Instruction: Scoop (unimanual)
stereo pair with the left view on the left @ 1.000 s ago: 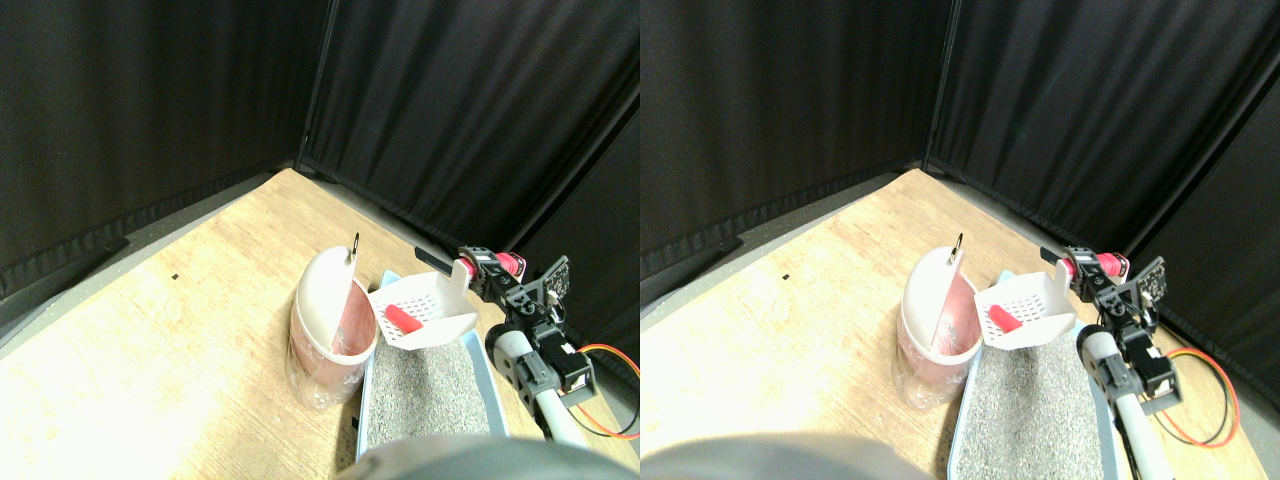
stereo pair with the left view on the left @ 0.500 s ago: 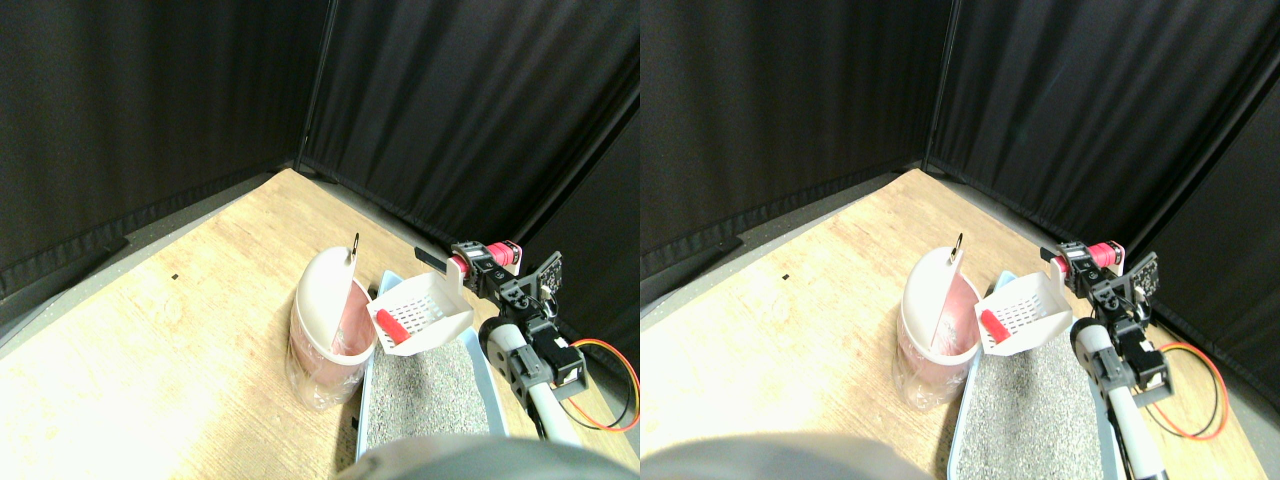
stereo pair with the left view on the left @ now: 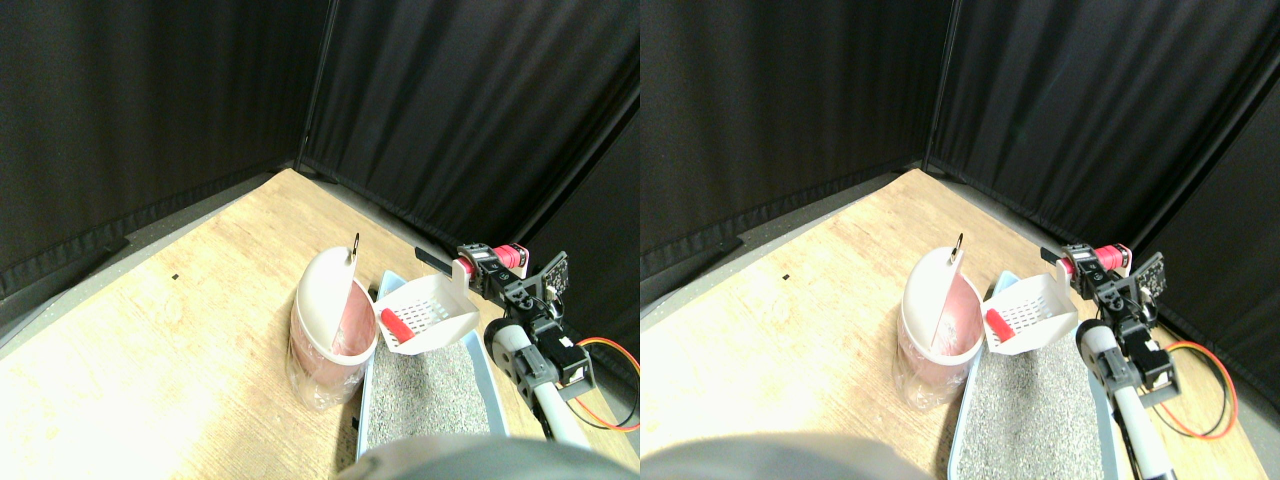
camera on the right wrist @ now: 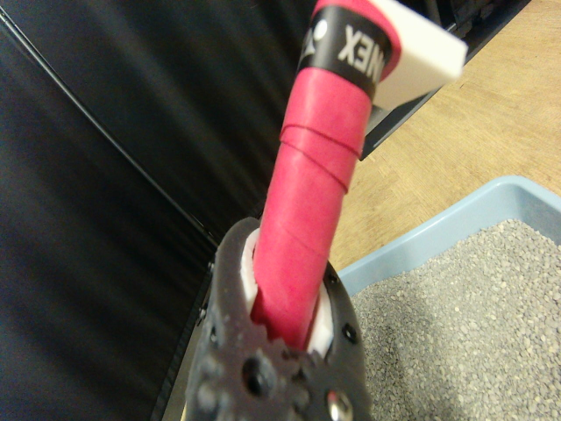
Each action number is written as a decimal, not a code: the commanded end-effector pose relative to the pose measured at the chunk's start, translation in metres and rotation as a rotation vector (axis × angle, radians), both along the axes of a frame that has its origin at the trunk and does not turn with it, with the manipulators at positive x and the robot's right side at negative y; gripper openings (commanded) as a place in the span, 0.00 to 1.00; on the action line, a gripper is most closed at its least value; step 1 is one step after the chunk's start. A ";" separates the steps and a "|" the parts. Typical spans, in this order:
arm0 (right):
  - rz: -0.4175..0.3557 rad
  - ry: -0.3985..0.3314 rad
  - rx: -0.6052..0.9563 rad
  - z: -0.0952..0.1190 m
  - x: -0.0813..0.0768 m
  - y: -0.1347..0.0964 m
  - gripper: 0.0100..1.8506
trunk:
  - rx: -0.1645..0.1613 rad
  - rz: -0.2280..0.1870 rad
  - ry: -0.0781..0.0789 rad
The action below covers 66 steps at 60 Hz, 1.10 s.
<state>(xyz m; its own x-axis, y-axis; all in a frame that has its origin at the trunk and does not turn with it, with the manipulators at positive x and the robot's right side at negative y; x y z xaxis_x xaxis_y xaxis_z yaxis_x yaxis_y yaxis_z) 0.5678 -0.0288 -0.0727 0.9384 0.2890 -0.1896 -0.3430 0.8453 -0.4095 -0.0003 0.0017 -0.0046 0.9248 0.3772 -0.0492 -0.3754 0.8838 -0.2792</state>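
Note:
A white slotted scoop [stereo pair with the left view on the left: 428, 312] hangs in the air, tilted down toward a white bin [stereo pair with the left view on the left: 322, 300] with a pink liner and a raised swing lid. A small red piece [stereo pair with the left view on the left: 395, 327] lies in the scoop near its low edge, just beside the bin's rim. My right gripper [stereo pair with the left view on the left: 488, 268] is shut on the scoop's pink wrapped handle [stereo pair with the left view on the left: 508, 255]. In the wrist view the pink handle [camera on the right wrist: 317, 175] runs out of the dark jaw of the gripper [camera on the right wrist: 294, 303], which clamps its base.
A light blue tray [stereo pair with the left view on the left: 368, 395] filled with grey litter [stereo pair with the left view on the left: 425, 390] lies under the scoop, right of the bin; its rim [camera on the right wrist: 438, 235] and the litter [camera on the right wrist: 473, 324] also show in the wrist view. Black curtains close off the wooden floor [stereo pair with the left view on the left: 180, 330]. An orange cable [stereo pair with the left view on the left: 610, 350] trails by the arm.
The scoop is still tipped toward the bin, and the red piece is still near its low edge by the bin. The bin and tray are unmoved.

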 end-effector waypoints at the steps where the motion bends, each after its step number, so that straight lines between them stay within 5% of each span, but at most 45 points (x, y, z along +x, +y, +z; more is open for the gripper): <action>1: 0.006 -0.065 0.025 0.012 -0.002 0.004 0.02 | 0.014 0.023 -0.009; 40: 0.025 -0.073 -0.081 0.016 -0.012 0.018 0.12 | 0.011 0.025 -0.016; 66: -0.014 -0.091 -0.069 0.021 -0.009 0.018 0.07 | 0.013 0.024 -0.018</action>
<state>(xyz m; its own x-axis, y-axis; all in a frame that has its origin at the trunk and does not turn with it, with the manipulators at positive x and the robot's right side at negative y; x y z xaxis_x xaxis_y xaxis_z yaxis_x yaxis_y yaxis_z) 0.5573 -0.0135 -0.0632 0.9398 0.2864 -0.1865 -0.3416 0.8041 -0.4866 0.0006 0.0004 -0.0050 0.9247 0.3778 -0.0458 -0.3752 0.8849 -0.2761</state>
